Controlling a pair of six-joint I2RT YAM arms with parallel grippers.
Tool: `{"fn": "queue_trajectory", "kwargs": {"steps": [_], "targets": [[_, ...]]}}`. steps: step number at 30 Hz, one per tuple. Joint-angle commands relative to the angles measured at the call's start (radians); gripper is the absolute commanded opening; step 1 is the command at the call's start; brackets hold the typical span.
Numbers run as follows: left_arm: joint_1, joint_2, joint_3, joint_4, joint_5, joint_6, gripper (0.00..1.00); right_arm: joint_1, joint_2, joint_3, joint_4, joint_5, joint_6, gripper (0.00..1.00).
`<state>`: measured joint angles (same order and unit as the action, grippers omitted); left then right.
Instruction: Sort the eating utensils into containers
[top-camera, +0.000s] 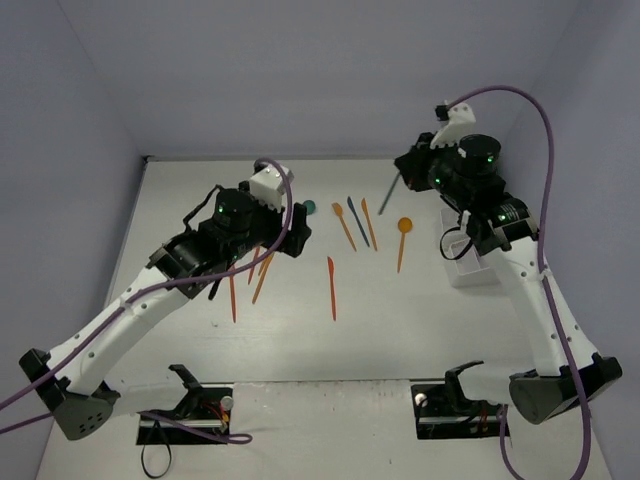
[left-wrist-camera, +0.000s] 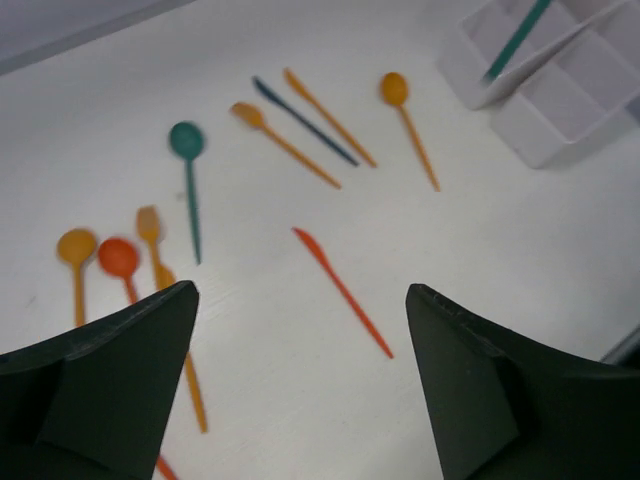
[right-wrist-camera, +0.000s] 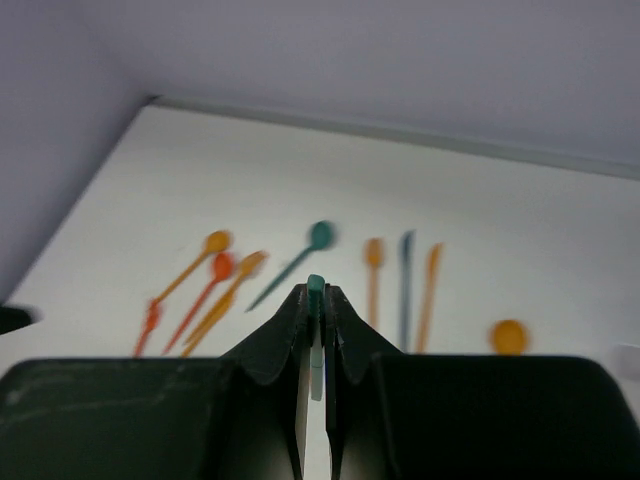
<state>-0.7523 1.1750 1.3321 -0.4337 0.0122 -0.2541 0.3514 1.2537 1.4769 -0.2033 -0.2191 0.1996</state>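
Eleven loose utensils (left-wrist-camera: 340, 290) on the table (left-wrist-camera: 520, 260).
Left gripper (left-wrist-camera: 300, 300) wide open, empty; right gripper (right-wrist-camera: 316, 292) closed on one teal utensil (right-wrist-camera: 316, 355); one white organizer (left-wrist-camera: 575, 125) holds none.

Near the white organizer (left-wrist-camera: 535, 140) lay an orange spoon (left-wrist-camera: 415, 135) and a dark blue knife (left-wrist-camera: 305, 122); black fingers (right-wrist-camera: 278, 345) flanked a teal utensil (right-wrist-camera: 316, 288).

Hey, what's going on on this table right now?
Two robot arms are sorting plastic cutlery into a white organizer. The right arm has its jaws shut on a teal utensil, lifted above the table. The left arm hovers with open jaws over the loose pieces on its side. No piece sits in a compartment yet; around ten others lie on the table.
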Motion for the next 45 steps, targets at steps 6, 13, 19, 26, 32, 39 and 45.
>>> {"fn": "queue_trajectory", "kwargs": {"steps": [6, 13, 19, 26, 32, 39, 45], "targets": [[0.06, -0.268, -0.234, -0.191, -0.388, -0.07, 0.93, -0.286, 0.115, 0.088, 0.131, 0.38, -0.328, 0.0], [0.182, -0.414, -0.38, -0.212, -0.41, -0.056, 0.97, -0.435, 0.256, 0.14, 0.238, 0.362, -0.35, 0.0], [0.275, -0.436, -0.476, -0.181, -0.364, -0.048, 0.97, -0.497, 0.334, 0.121, 0.28, 0.314, -0.356, 0.0], [0.315, -0.385, -0.49, -0.143, -0.348, -0.033, 0.97, -0.512, 0.389, 0.065, 0.337, 0.32, -0.377, 0.0], [0.383, -0.394, -0.501, -0.115, -0.291, -0.031, 0.97, -0.534, 0.442, 0.03, 0.373, 0.31, -0.387, 0.0], [0.386, -0.387, -0.504, -0.109, -0.29, -0.028, 0.97, -0.54, 0.454, -0.045, 0.395, 0.305, -0.369, 0.0], [0.392, -0.376, -0.502, -0.108, -0.279, -0.028, 0.97, -0.54, 0.421, -0.121, 0.401, 0.306, -0.34, 0.01]]}}
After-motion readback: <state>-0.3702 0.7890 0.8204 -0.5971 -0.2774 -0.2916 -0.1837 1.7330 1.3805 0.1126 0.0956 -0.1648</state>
